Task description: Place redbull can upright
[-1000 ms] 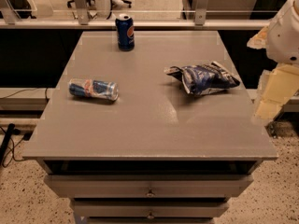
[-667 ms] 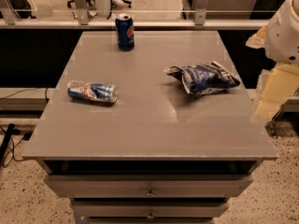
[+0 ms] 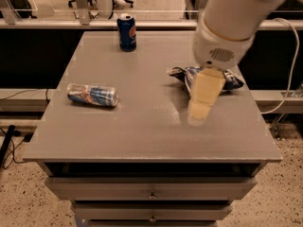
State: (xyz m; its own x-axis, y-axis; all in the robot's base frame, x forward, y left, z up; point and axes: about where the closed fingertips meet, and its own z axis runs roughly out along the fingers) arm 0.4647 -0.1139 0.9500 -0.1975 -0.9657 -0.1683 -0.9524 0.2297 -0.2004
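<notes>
The redbull can point(image 3: 92, 94) lies on its side at the left of the grey table point(image 3: 142, 136), its blue and silver panels showing and its silver top to the right. My gripper point(image 3: 198, 114) hangs from the white arm point(image 3: 227, 27) over the right-centre of the table. It is well to the right of the can, apart from it and holding nothing.
A shorter dark-blue can point(image 3: 127, 32) with a round logo stands upright at the table's far edge. A blue and white crumpled snack bag point(image 3: 230, 82) lies at the right, partly hidden behind the arm. Drawers sit below the table front. A cable hangs at the right.
The arm has swung in from the right edge and now hangs over the table's right-centre, in front of the snack bag. The redbull can has rolled slightly toward the front.
</notes>
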